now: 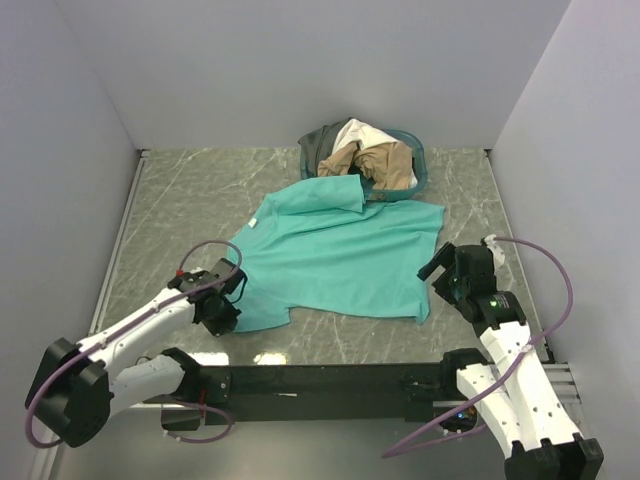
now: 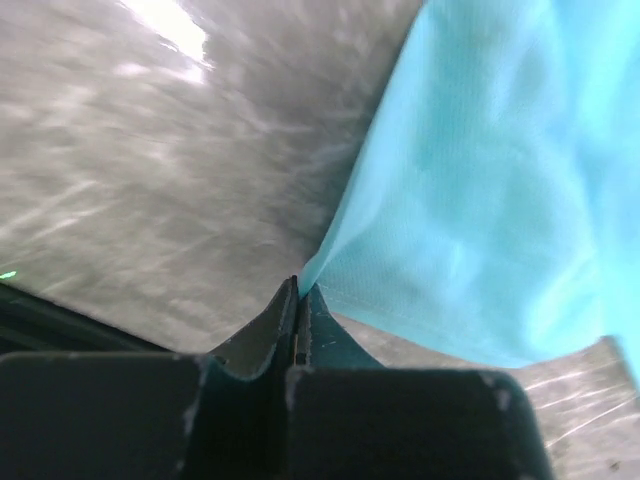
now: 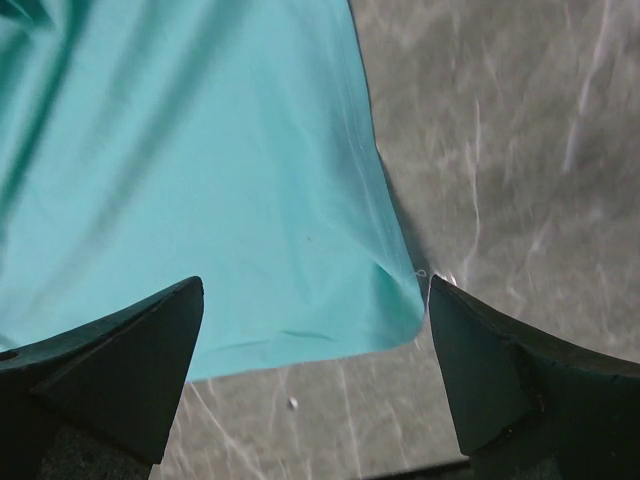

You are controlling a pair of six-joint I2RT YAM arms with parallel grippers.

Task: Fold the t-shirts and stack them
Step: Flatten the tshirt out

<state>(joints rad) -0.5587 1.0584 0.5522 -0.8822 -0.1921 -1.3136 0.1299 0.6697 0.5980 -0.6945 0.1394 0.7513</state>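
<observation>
The teal t-shirt (image 1: 340,255) lies spread on the table (image 1: 180,200), in front of the basket (image 1: 420,172) holding the other t-shirts (image 1: 365,150). The left wrist view shows the left gripper (image 2: 298,292) pinched tight on its edge. The right wrist view shows the right gripper (image 3: 315,300) spread wide over a corner, holding nothing.

A robot lab cell: plain white walls (image 1: 300,70) box in the marbled table (image 1: 190,200) ahead of the fingers (image 3: 130,370); two cabled arms (image 1: 140,330) sit on a black rail (image 1: 320,381) behind.
</observation>
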